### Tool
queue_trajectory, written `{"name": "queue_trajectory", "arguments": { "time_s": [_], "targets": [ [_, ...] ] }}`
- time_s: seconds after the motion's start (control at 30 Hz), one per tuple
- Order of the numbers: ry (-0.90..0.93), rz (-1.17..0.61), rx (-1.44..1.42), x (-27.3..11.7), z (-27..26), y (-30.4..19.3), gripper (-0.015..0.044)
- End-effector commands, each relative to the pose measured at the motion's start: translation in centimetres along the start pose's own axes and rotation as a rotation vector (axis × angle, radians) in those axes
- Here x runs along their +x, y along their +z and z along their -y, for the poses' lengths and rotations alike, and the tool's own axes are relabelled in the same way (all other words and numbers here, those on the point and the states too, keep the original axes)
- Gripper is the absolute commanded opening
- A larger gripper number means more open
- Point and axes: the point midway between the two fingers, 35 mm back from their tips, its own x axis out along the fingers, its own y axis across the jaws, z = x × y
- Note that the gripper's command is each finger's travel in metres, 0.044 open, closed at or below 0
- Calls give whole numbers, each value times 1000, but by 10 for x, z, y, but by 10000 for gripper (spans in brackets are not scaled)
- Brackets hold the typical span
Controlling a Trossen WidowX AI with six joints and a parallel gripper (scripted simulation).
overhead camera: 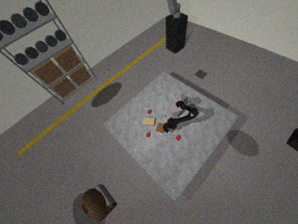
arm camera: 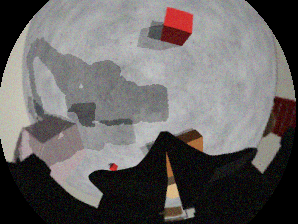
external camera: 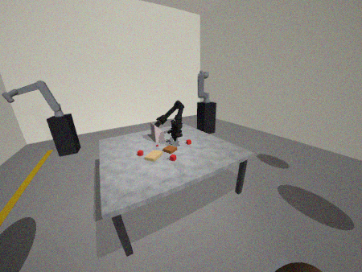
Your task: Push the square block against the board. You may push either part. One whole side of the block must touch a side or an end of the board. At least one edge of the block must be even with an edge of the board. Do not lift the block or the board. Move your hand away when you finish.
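The square block (overhead camera: 160, 128) (external camera: 170, 149) is orange-brown and lies flat on the table; in the wrist view its corner (arm camera: 196, 143) shows behind the fingers. The board (overhead camera: 149, 121) (external camera: 154, 156) is pale tan and lies flat, with a narrow gap between it and the block. In the wrist view a sliver of the board (arm camera: 172, 191) shows in the slit between the finger bodies. My gripper (overhead camera: 165, 129) (external camera: 174, 142) (arm camera: 162, 135) is shut and empty, pointing down on the arm's side of the block, away from the board. Contact with the block cannot be told.
Red cubes stand around the parts: one (overhead camera: 149, 111) (external camera: 140, 153) beside the board, one (overhead camera: 148, 134) (external camera: 173, 158) near the block, one (overhead camera: 178, 137) (external camera: 189, 142) farther off. A tiny red piece (overhead camera: 166, 116) (external camera: 157, 146) lies near a pinkish upright object (external camera: 157, 133) (arm camera: 52, 142).
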Motion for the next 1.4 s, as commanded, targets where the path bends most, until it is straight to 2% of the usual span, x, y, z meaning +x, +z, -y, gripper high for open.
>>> {"name": "queue_trajectory", "arguments": {
  "time_s": [0.0,1.23,1.37],
  "targets": [
    [9,7,0,-1,-2,2,0],
    [6,1,1254,-2,110,-39,0],
    [6,1,1299,-2,114,-41,0]
  ]
}}
